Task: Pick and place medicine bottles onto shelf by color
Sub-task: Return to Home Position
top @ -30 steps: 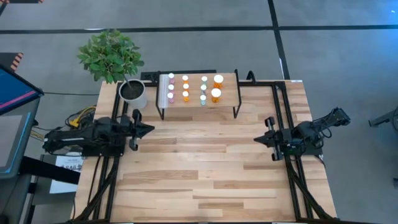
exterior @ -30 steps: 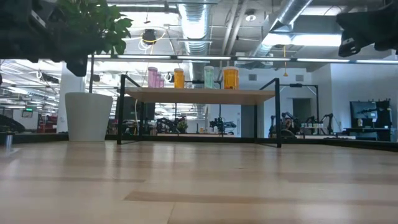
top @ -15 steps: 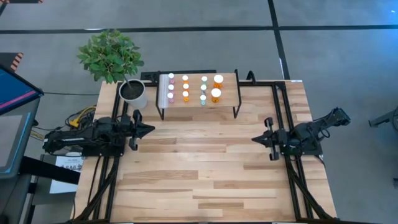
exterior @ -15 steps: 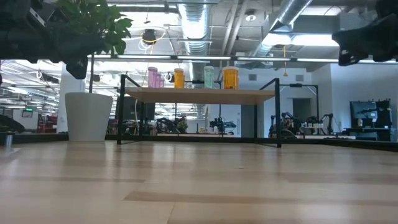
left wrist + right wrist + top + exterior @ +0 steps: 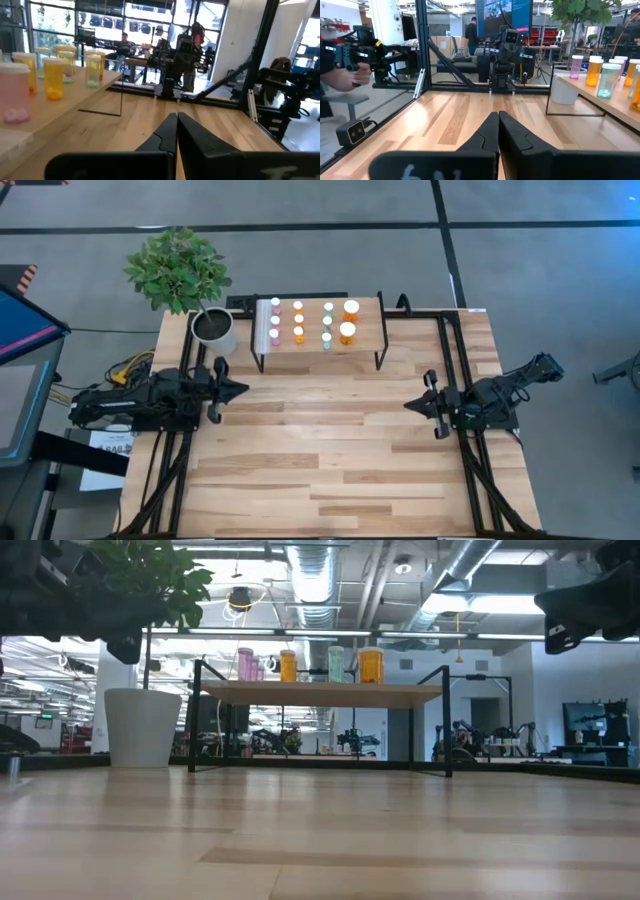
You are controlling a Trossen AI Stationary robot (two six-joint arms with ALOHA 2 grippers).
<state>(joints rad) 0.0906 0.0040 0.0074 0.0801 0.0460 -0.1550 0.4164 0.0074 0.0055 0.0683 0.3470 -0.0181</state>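
Note:
The shelf (image 5: 365, 330), a small raised platform with a light wood top and black legs, stands at the table's far middle. On it stand several medicine bottles in columns: pink (image 5: 275, 320), orange (image 5: 298, 319), teal-green (image 5: 327, 323) and two larger orange ones with white caps (image 5: 349, 321). They also show in the low view (image 5: 310, 665). My left gripper (image 5: 243, 387) is shut and empty at the table's left edge. My right gripper (image 5: 409, 406) is shut and empty at the right edge. Each wrist view shows its own shut fingers (image 5: 176, 131) (image 5: 497, 130).
A white pot (image 5: 215, 330) with a green plant (image 5: 178, 268) stands at the far left, beside the shelf. A black frame (image 5: 450, 360) runs along the table's edges. A person's hand (image 5: 345, 77) holding a device shows beyond the table in the right wrist view.
My right gripper has moved down slightly and turned a little. Nothing else has moved.

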